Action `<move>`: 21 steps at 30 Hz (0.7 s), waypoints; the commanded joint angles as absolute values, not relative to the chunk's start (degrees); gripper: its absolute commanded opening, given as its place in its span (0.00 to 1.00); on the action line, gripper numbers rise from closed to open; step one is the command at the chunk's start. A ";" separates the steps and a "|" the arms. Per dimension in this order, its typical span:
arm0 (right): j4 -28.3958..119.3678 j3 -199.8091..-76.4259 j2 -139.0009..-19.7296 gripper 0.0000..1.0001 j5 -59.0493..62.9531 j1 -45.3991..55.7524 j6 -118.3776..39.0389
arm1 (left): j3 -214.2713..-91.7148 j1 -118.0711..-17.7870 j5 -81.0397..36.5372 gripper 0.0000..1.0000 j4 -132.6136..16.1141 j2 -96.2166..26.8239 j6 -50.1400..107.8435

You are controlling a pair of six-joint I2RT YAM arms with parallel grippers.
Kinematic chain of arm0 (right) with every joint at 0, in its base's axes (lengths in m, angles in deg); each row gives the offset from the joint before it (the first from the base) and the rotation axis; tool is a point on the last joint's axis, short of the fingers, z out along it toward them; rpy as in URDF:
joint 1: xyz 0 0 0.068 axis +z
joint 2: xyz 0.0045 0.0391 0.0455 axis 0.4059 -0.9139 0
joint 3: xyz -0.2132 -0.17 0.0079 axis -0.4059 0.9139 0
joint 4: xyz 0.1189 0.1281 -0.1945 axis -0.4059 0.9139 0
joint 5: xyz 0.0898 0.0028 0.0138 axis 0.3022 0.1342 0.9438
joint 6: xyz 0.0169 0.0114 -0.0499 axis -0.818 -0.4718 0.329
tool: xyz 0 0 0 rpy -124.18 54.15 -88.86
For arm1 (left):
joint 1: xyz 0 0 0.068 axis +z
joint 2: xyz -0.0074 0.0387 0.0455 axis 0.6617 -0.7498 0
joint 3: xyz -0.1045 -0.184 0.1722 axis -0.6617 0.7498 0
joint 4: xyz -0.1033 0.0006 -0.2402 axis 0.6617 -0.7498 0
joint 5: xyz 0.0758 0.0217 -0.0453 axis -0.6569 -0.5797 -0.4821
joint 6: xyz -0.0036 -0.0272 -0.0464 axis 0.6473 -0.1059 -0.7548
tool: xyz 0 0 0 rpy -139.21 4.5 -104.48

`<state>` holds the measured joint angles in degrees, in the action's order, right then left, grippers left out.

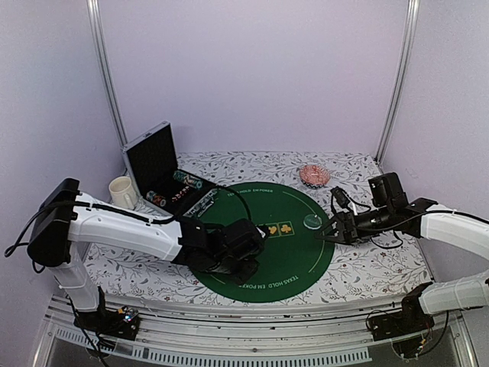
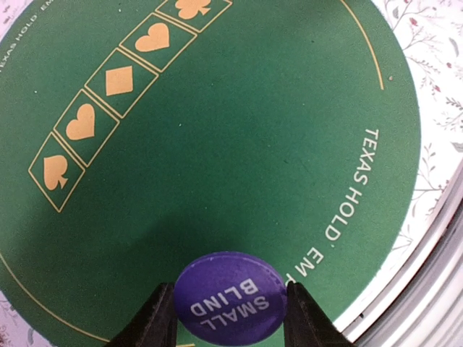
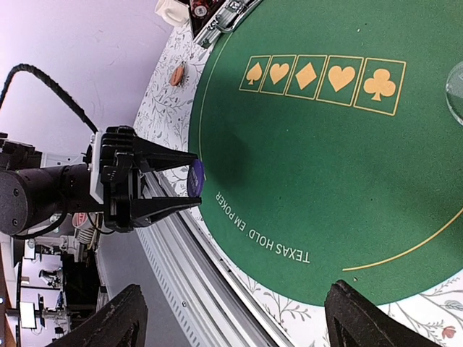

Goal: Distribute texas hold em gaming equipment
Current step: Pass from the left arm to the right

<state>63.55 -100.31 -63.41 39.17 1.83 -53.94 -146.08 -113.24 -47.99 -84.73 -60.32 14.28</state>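
Left gripper point(image 2: 228, 290) pinches purple disc point(image 2: 230, 302) across its width, fingers point(image 2: 155, 319) on opposite rims; "SMALL BLIND" face shows to wrist camera. Disc hangs over near edge of mat point(image 1: 298, 260), beside the white lettering, suit boxes further in. Contact with felt: cannot tell. Drop spot lies directly under the fingers, left arm nearer.

Right gripper point(image 1: 330, 229) spread wide, empty, just beside pale disc point(image 1: 312, 222) lying flat on mat's right side.

Disc: thin, round, smooth plastic, printed. Mat: matte green felt, round, likely grippy.
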 commanded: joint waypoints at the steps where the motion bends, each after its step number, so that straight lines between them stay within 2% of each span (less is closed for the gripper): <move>1: 61.55 -99.80 -64.03 0.87 38.56 2.04 -55.39 | -147.94 -114.19 -47.62 0.40 -81.64 -61.42 16.78; 11: 62.78 -103.15 -67.47 0.87 31.34 2.07 -55.34 | -153.42 -112.94 -45.20 0.40 -82.31 -69.58 24.82; 21: 64.72 -105.15 -69.04 0.88 25.11 2.06 -59.08 | -152.72 -109.89 -39.76 0.40 -82.94 -68.01 27.71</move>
